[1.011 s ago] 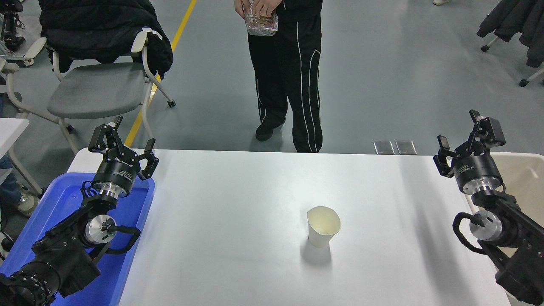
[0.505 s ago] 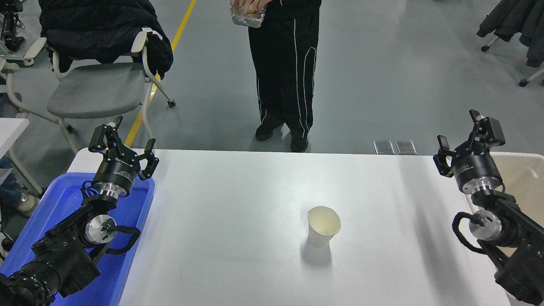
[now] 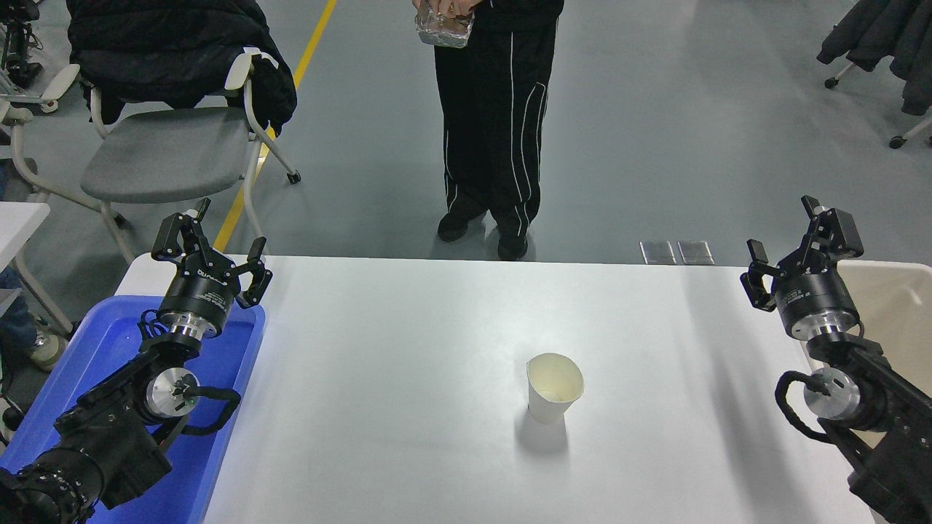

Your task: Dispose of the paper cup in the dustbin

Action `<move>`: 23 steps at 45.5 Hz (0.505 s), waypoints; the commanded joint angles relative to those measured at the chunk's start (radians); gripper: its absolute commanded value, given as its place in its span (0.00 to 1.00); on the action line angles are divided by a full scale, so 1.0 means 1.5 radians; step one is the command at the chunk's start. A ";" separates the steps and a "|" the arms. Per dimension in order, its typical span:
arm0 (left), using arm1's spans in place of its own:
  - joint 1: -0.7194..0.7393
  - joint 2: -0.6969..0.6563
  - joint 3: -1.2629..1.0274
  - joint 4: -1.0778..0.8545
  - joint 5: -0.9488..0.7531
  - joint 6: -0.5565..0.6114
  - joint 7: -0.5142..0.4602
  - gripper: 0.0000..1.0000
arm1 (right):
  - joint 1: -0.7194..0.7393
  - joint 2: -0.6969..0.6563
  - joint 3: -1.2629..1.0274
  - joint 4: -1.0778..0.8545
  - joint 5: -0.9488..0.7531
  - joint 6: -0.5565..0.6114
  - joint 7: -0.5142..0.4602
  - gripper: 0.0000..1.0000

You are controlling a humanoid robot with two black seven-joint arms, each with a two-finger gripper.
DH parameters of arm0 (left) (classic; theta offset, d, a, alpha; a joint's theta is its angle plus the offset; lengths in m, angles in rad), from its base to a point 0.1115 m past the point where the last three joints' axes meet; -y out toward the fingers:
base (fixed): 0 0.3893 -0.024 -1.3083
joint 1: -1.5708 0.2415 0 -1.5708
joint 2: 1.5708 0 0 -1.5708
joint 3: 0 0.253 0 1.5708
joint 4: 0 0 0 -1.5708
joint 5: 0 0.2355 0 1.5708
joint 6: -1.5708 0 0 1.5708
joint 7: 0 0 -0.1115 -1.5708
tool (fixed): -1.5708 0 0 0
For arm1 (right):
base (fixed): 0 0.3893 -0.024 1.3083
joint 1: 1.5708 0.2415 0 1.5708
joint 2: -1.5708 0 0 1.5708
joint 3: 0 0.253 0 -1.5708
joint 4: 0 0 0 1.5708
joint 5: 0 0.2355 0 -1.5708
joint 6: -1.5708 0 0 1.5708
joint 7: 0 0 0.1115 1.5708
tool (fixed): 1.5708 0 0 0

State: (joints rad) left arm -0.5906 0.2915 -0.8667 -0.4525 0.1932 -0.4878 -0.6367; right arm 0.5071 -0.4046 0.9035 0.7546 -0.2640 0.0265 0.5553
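Both grippers, left (image 3: 207, 244) and right (image 3: 797, 244), are wide open holding nothing; paper cup (image 3: 554, 386) stands upright mid-table (image 3: 408, 349).

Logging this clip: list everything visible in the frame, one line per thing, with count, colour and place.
paper cup: one, white with cream inside, upright on the table, right of centre.
table: one, white, fills the lower frame.
dustbin: one, beige, at the table's right edge, partly behind the right arm.
tray: one, bright blue, at the table's left edge, under the left arm.
chair: one, grey, far left, dark jacket on its back.
person: one, black trousers, standing beyond the table, holding a foil packet.
left gripper: black, open, parked over the tray.
right gripper: black, open, beside the dustbin.
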 commanded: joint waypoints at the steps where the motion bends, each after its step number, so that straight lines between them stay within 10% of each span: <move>1: 0.000 0.000 0.000 0.000 0.000 0.000 0.000 1.00 | -0.015 0.000 0.000 -0.001 0.000 -0.007 0.000 1.00; 23: 0.000 0.000 0.000 0.000 0.000 0.000 0.000 1.00 | -0.021 0.004 0.000 -0.028 0.000 -0.010 0.000 1.00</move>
State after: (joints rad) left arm -0.5906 0.2915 -0.8667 -0.4525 0.1932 -0.4878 -0.6366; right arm 0.4716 -0.4012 0.9035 0.7239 -0.2638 0.0149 0.5553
